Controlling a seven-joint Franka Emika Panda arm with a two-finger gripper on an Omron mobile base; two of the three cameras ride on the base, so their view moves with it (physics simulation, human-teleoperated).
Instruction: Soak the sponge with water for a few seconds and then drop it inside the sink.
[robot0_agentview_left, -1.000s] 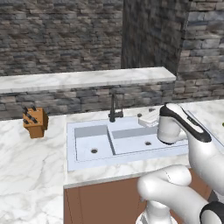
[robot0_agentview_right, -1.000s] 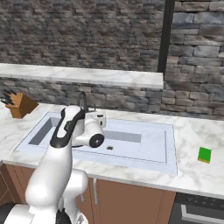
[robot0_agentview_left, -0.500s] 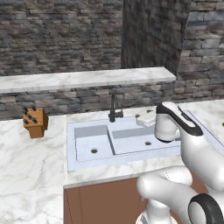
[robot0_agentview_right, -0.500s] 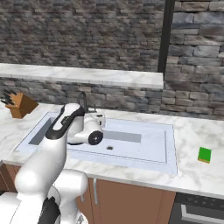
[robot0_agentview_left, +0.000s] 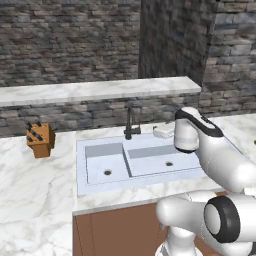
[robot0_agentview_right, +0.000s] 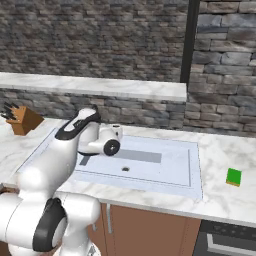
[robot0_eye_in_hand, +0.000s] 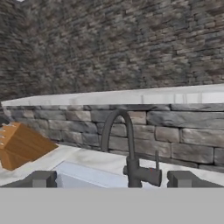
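Observation:
The sponge (robot0_agentview_right: 233, 176), a small green block with a yellow layer, lies flat on the marble counter to the right of the sink (robot0_agentview_right: 192, 167). My gripper (robot0_eye_in_hand: 112, 179) is open, its two dark fingertips (robot0_eye_in_hand: 41, 178) wide apart with nothing between them. It hangs over the back of the sink and points at the dark faucet (robot0_eye_in_hand: 127, 146), far left of the sponge. In the left base view the gripper (robot0_agentview_left: 164, 132) sits just right of the faucet (robot0_agentview_left: 130, 125), above the right basin. Water is out of view.
A wooden knife block (robot0_agentview_left: 40, 139) stands on the counter left of the sink. A raised marble ledge (robot0_agentview_left: 100, 90) runs along the stone wall behind the faucet. A dark appliance front (robot0_agentview_right: 227, 242) sits below the counter at the right.
The arm has swung a little to the left, bringing the hand closer to the faucet. The jaws have stayed open and the sponge has not moved.

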